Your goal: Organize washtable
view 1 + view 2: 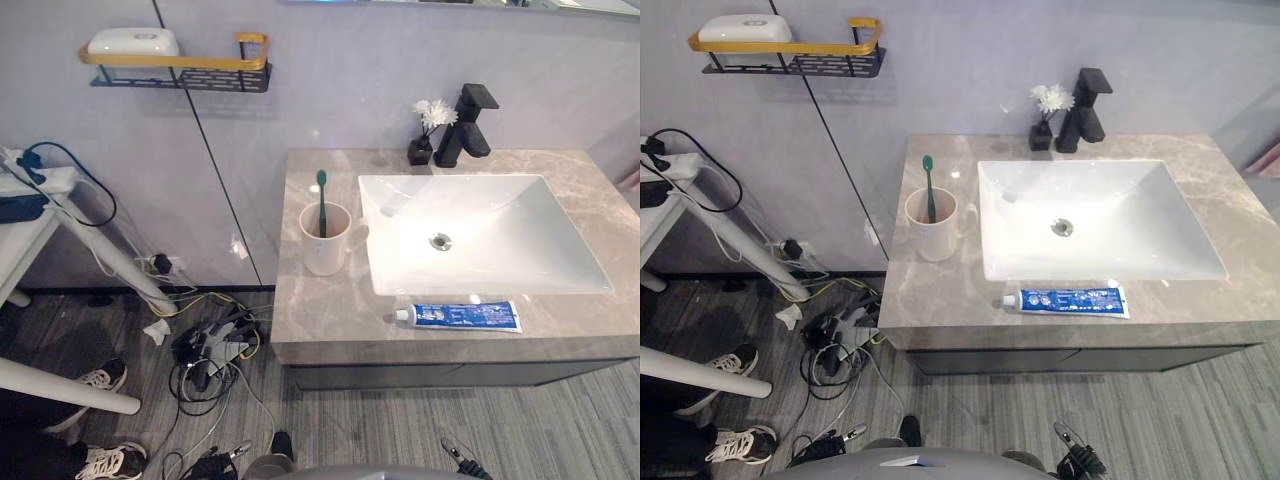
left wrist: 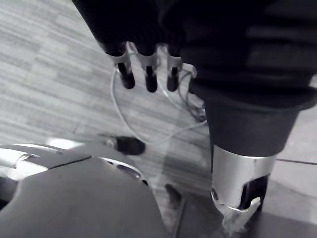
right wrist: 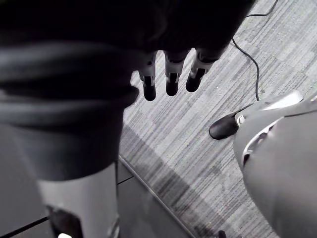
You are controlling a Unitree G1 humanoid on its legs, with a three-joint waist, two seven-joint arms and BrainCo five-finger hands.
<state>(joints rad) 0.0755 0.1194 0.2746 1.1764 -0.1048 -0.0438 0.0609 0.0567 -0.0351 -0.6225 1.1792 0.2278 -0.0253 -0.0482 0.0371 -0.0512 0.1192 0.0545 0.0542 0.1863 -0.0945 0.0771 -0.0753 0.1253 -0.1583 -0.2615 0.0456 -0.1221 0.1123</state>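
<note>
Left eye view: green plastic toothbrush (image 1: 321,205) stands in white ceramic mug (image 1: 326,252) on grey marble counter (image 1: 320,315); my left hand (image 2: 150,74) and right hand (image 3: 171,79) hang loose-fingered, empty.

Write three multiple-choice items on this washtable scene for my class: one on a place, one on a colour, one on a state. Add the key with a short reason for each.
1. Where does the toothpaste tube lie?
A. on the counter, in front of the basin
B. on the floor
C. on the wall shelf

2. What colour is the toothbrush?
A. red
B. green
C. white

3. What state is the mug in?
A. tipped on its side
B. upright, with the toothbrush standing in it
C. upright and empty

Key:
1 A: the tube lies flat along the counter's front edge, just outside the basin's near rim.
2 B: the handle and head that rise above the mug's rim are green.
3 B: the mug stands on its base beside the basin, with the brush head up inside it.
</note>
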